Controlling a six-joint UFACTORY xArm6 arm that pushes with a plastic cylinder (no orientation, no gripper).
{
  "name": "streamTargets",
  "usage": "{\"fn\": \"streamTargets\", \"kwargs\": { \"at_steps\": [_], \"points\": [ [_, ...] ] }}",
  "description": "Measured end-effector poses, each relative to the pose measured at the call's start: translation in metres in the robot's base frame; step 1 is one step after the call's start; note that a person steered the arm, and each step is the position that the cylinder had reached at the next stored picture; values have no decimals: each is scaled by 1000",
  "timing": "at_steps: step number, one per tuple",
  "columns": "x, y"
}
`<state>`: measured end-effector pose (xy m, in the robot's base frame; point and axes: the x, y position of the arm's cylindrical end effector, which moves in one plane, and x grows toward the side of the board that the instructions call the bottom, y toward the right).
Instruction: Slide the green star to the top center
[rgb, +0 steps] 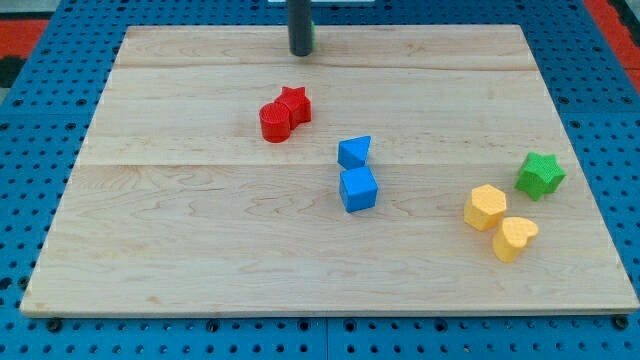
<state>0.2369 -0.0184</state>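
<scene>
The green star (540, 174) lies near the board's right edge, about mid-height in the view. My tip (299, 53) rests at the top centre of the wooden board (180, 250), far to the upper left of the green star and apart from it. A sliver of another green block (313, 38) shows just behind the rod on its right; its shape is hidden.
A red star (295, 102) touches a red cylinder (274, 123) below my tip. A blue triangular block (354, 151) and a blue cube (358, 189) sit at the centre. A yellow hexagon (486, 207) and a yellow heart (514, 238) lie just below-left of the green star.
</scene>
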Motion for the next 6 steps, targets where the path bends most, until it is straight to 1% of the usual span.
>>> {"fn": "streamTargets", "kwargs": {
  "at_steps": [1,2,3,4,5,6],
  "points": [
    [39,29],
    [80,154],
    [151,243],
    [223,265],
    [267,274],
    [281,284]
  ]
}}
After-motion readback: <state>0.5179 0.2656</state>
